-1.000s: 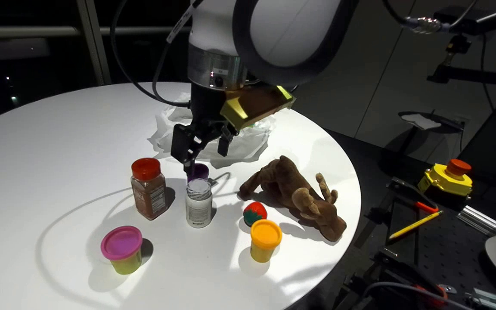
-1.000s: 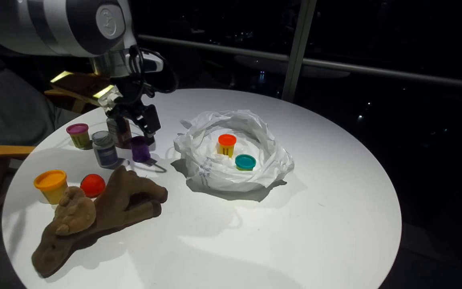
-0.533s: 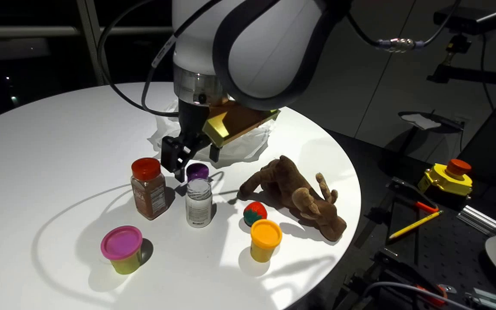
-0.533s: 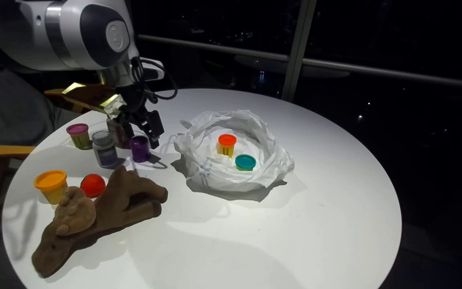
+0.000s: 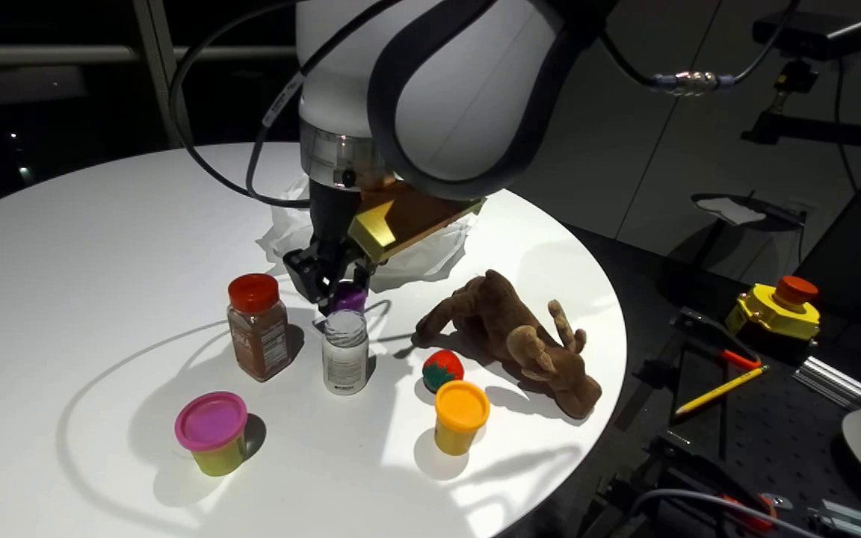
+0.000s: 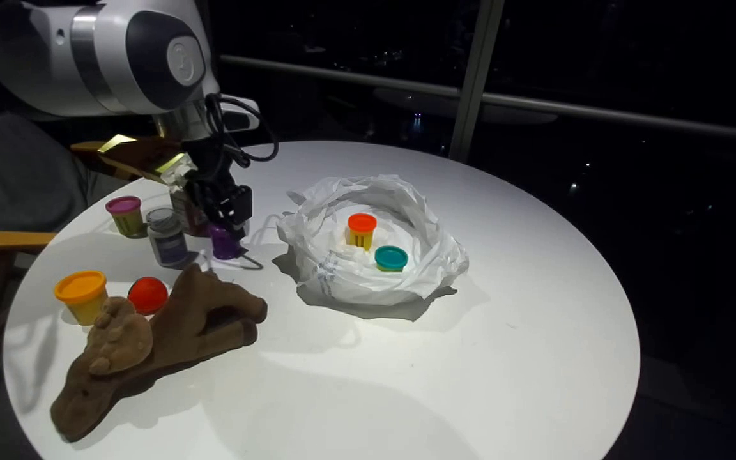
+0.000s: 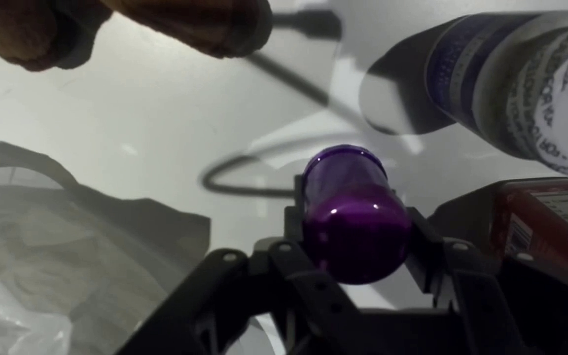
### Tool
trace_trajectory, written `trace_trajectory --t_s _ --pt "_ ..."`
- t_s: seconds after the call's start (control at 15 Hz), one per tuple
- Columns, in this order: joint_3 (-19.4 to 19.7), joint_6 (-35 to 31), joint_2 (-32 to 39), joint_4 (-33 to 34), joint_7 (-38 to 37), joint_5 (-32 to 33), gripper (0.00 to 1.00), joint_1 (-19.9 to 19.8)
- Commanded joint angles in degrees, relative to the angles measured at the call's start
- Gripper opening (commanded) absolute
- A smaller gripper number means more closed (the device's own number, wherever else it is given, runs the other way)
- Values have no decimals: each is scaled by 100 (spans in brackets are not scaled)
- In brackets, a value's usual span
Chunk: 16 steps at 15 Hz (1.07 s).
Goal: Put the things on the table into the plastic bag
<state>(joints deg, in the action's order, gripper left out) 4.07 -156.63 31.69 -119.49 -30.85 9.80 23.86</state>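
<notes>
Sitting well to the left of the fingers (image 6: 242, 204) in an exterior view, there's the orange cup (image 6: 83, 299), upright on the tabletop (image 6: 534, 358) and closer to the front than they are. Behind it, also well left of the fingers, we've got the pink-lidded cup (image 6: 126, 218), standing straight. Next along is the red ball (image 6: 149, 296), in front and left of the fingers, near the orange cup. And what a sprawl from the brown plush animal (image 6: 179, 327)! It lies with its head away to the front left and its legs reaching back to a spot in front of the fingers. Just left of the fingers stands the grey jar (image 6: 168, 241), upright, with the red-lidded jar (image 5: 260, 338) behind it, also left of them in an exterior view. Main event, folks: the fingers stand only as wide as the purple container (image 7: 357, 236), and the wrist view shows it pinched, one pad against either side, low down at the tabletop; whether its base is clear, no telling from here. Swing right, and near the fingers the plastic bag (image 6: 374, 289) sits gaping, its wrinkled white film ringing an orange-red-lidded cup (image 6: 361, 231) and, closer to the front, a teal-lidded cup (image 6: 391, 258).
</notes>
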Motion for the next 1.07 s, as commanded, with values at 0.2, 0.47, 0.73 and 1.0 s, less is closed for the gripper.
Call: trace_trajectory --t_s 0.2,0.47,0.73,1.0 --pt "216 1578 -679 529 -420 148 25 210" --pt "185 2721 -868 1290 -558 589 25 -81" --pt "218 2698 -643 1718 -540 989 25 -594" --pt "278 2495 -459 1652 -452 925 25 -1078"
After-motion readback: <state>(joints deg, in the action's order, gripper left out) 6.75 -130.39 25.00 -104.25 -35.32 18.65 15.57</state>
